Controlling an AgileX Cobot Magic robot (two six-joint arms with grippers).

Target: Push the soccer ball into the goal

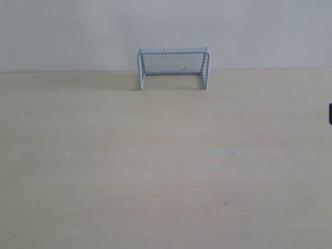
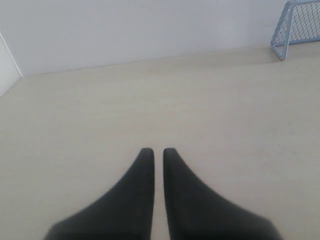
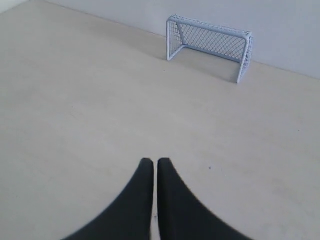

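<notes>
The pale blue-grey goal [image 1: 173,67] stands at the far edge of the table against the wall, mouth facing the near side; it also shows in the right wrist view as the goal [image 3: 210,45] and partly in the left wrist view as the goal [image 2: 297,27]. No soccer ball shows in any view. My left gripper [image 2: 158,151] is shut with nothing between its black fingers, well away from the goal. My right gripper [image 3: 152,162] is shut and empty too, over bare table. Neither gripper appears in the exterior view, apart from a dark sliver [image 1: 330,113] at the right edge.
The pale wooden table [image 1: 155,166] runs up to a white wall [image 1: 78,31] behind the goal. A few small dark specks [image 1: 226,202] mark the tabletop.
</notes>
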